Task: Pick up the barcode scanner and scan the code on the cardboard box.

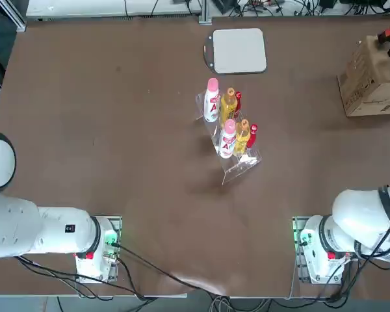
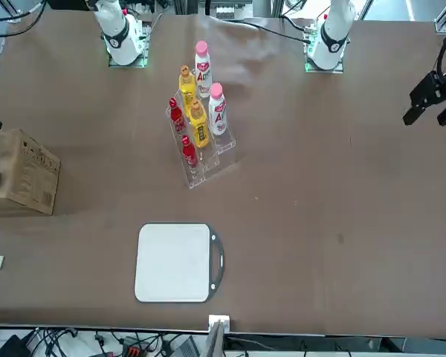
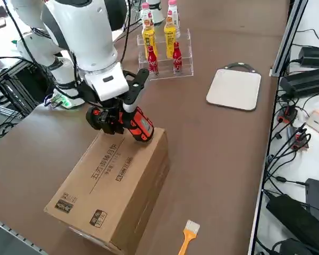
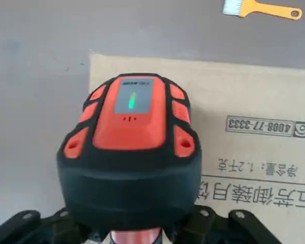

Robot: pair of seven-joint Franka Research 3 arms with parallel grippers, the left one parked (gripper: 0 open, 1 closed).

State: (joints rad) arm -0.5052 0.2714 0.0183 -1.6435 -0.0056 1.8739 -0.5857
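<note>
Bottles stand in a clear rack mid-table, a white board on the far side; at right, the right gripper grips the barcode scanner over the cardboard box, an orange brush lying beyond.

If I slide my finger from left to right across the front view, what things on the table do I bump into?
The cardboard box, then the white board with a grey handle. The bottles' clear rack overlaps the board's span, so I left it out.
</note>
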